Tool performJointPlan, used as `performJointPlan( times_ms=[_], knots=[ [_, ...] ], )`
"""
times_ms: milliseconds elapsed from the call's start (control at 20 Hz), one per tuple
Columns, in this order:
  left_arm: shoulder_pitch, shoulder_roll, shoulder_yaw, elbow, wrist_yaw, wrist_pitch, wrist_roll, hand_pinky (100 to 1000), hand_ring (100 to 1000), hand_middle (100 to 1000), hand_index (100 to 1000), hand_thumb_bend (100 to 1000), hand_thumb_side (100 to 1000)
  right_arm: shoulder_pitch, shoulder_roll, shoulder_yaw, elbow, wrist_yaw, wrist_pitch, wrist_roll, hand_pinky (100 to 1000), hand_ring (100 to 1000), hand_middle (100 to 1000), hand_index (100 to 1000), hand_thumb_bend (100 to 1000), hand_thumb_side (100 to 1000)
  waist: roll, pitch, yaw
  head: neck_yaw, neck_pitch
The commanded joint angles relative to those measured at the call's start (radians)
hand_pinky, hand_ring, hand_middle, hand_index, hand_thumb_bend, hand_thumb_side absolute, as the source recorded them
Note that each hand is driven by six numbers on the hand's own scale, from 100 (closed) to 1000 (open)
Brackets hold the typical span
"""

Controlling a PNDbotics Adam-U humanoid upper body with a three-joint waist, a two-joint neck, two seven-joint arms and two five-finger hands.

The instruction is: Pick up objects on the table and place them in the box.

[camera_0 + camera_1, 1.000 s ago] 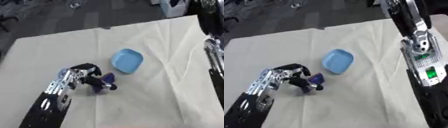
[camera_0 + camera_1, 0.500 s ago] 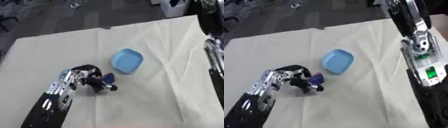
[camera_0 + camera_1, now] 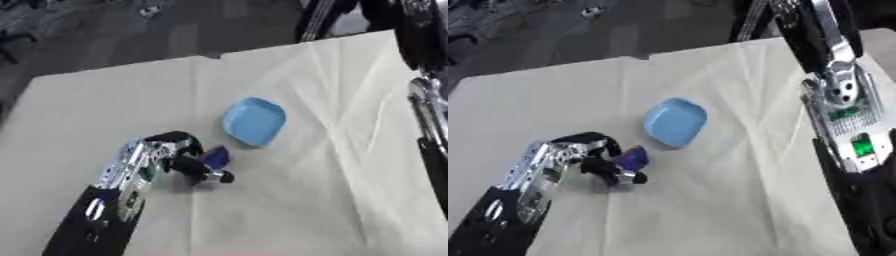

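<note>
Near the table's (image 3: pixel 79 100) middle, the left hand (image 3: pixel 166 152) has its fingers curled around a small purple object (image 3: pixel 215 157) beside the blue dish (image 3: pixel 254 121), which it could bump when lifting.

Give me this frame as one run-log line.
left hand: curled on small purple object on table | light blue dish: apart, untouched | right hand: raised at right | box: not in view
</note>
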Motion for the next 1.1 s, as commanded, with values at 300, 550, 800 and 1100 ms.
performJointPlan(
  times_ms=[300, 550, 800, 1100],
  knots=[
    [-0.021, -0.004, 0.007, 0.001, 0.0, 0.017, -0.014, 432, 638, 771, 831, 724, 755, -0.019, -0.012, -0.001, -0.013, -0.001, -0.002, 0.004, 507, 417, 599, 879, 100, 883, -0.005, -0.008, -0.001, -0.011, 0.0],
    [-0.026, -0.007, 0.006, 0.008, -0.003, 0.014, -0.014, 433, 640, 772, 832, 722, 749, -0.02, -0.012, 0.0, -0.013, 0.0, -0.002, 0.007, 508, 417, 598, 878, 100, 884, -0.005, -0.008, -0.002, -0.01, 0.0],
    [-0.035, -0.008, 0.004, 0.011, -0.016, 0.005, -0.014, 437, 643, 773, 833, 706, 745, -0.02, -0.011, 0.0, -0.013, 0.0, -0.002, 0.008, 508, 417, 598, 879, 100, 883, -0.004, -0.009, -0.003, -0.011, -0.001],
    [-0.042, -0.01, 0.003, 0.021, -0.034, -0.006, -0.014, 444, 647, 770, 831, 676, 706, -0.021, -0.01, 0.0, -0.013, -0.001, -0.002, 0.008, 508, 417, 597, 880, 100, 883, -0.004, -0.009, -0.005, -0.01, -0.001]
  ],
)
